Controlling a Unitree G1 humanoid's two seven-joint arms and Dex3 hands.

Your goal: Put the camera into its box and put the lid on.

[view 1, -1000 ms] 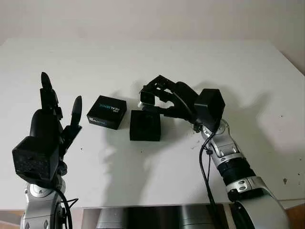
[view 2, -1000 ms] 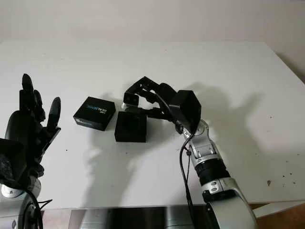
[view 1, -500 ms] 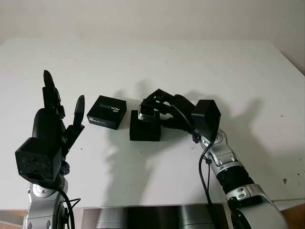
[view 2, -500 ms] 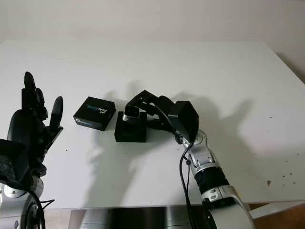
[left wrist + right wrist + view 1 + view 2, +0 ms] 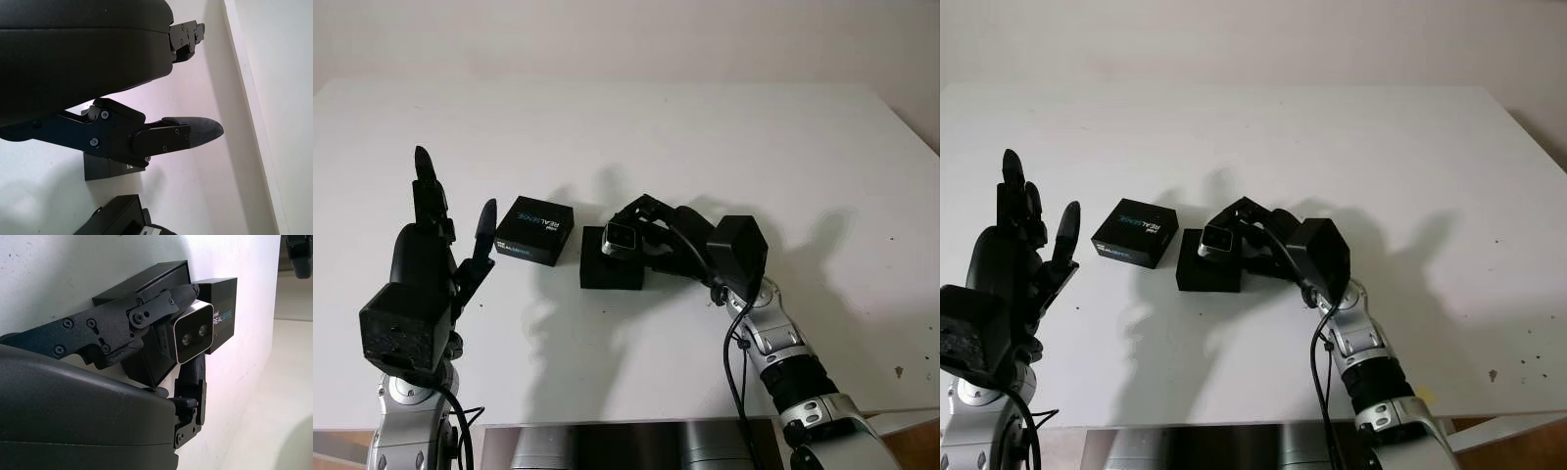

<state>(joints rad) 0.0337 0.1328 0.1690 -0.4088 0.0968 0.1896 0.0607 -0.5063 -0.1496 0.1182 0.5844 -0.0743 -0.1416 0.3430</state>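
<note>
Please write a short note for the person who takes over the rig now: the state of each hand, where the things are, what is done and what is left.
Right hand: shut on the camera, held over the open black box at table centre.
Left hand: open, raised at the near left, holding nothing.
Lid: on the table beside the box, on its left.
Done: camera picked up and brought to the box.
Left: seat camera, release, put the lid on.

A white table (image 5: 724,137) fills the scene, its surface plain apart from a few small dark specks (image 5: 899,371) near the right edge.
</note>
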